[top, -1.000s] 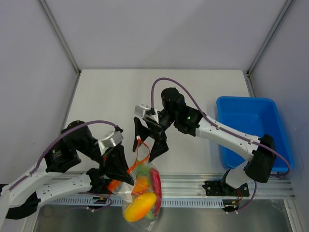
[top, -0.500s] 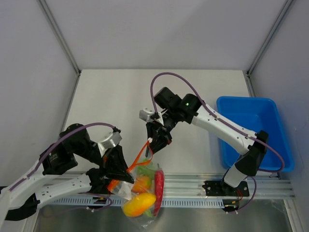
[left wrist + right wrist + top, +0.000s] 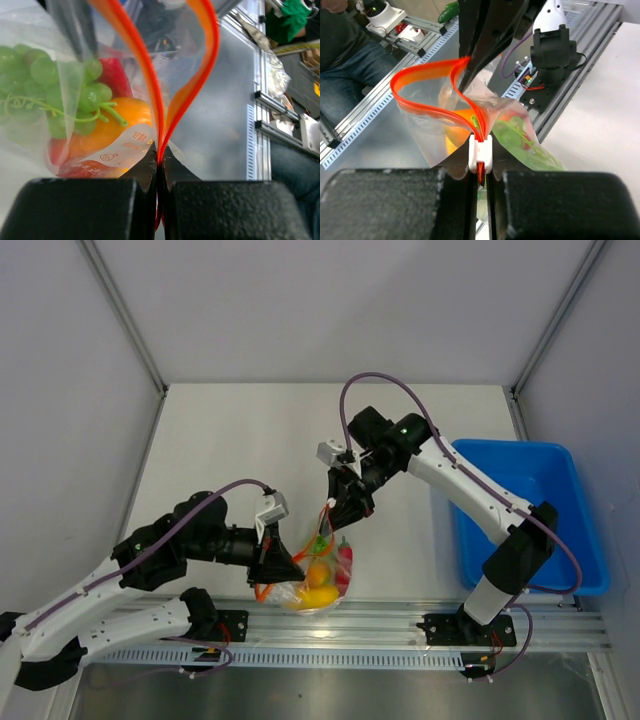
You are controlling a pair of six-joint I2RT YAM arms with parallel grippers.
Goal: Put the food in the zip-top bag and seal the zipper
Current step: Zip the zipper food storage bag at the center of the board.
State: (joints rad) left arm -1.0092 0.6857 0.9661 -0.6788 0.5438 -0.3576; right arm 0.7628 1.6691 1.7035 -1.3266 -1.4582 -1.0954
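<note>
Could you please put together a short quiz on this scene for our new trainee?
1. True or false: the food already lies inside the zip-top bag.
2. Which gripper clamps the white slider of the zipper? A: left. B: right.
3. Complete: above the slider, the zipper's two strips are ___ (joined or apart).
Key: 1 true. 2 B, the right gripper. 3 apart.
</note>
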